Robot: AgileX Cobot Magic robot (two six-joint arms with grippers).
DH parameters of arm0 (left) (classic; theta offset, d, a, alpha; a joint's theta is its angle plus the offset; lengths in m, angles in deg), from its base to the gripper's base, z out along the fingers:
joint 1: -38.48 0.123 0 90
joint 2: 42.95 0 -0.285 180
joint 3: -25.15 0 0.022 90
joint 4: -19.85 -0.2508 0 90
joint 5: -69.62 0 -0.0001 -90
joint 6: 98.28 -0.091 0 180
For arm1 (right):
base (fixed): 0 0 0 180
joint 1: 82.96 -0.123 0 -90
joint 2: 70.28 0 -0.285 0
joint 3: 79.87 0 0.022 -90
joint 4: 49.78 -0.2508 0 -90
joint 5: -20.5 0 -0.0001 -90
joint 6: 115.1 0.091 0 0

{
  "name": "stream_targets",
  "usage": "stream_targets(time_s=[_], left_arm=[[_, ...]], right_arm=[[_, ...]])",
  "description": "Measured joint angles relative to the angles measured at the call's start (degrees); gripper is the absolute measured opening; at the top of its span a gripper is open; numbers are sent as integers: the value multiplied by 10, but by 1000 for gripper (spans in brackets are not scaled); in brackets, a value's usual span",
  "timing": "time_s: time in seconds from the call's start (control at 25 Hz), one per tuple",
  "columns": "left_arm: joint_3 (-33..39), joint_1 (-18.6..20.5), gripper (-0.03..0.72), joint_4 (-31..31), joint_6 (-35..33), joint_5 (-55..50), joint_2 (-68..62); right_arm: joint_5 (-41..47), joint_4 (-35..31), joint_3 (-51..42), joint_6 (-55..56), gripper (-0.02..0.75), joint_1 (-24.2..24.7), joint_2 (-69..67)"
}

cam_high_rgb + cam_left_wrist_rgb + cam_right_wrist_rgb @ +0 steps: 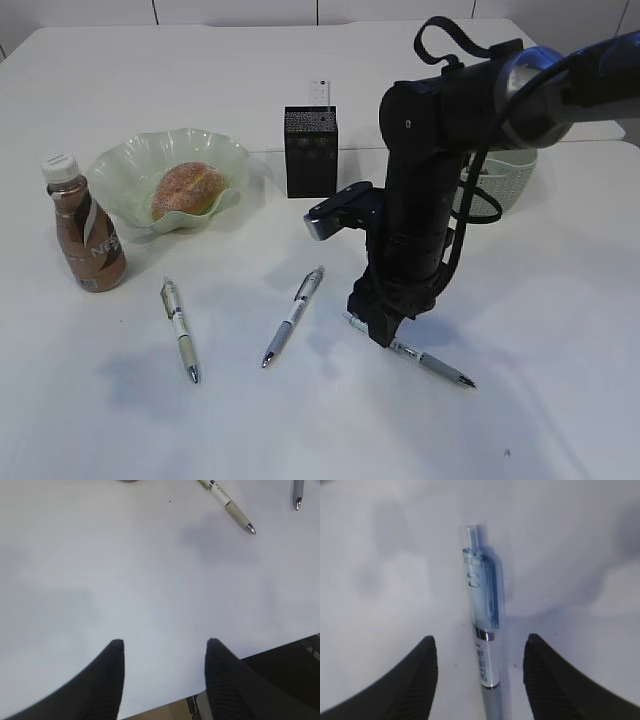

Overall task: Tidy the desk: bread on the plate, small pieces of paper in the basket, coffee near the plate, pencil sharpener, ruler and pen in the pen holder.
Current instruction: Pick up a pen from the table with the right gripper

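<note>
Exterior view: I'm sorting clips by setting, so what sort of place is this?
Probably a desk staged for a tidying trial: a plain white tabletop with pens, a black mesh pen holder, and a bun in a green glass dish.

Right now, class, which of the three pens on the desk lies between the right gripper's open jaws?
The rightmost pen, with the blue clip: the right gripper stands directly over it. The middle pen and left pen lie apart.
</note>
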Motion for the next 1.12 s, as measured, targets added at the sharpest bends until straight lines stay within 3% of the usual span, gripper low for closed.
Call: stream_targets(time_s=[1.12], left_arm=[[0, 0, 349, 0, 0, 0, 0]], right_arm=[[-8, 1, 0, -14, 438, 0, -36]])
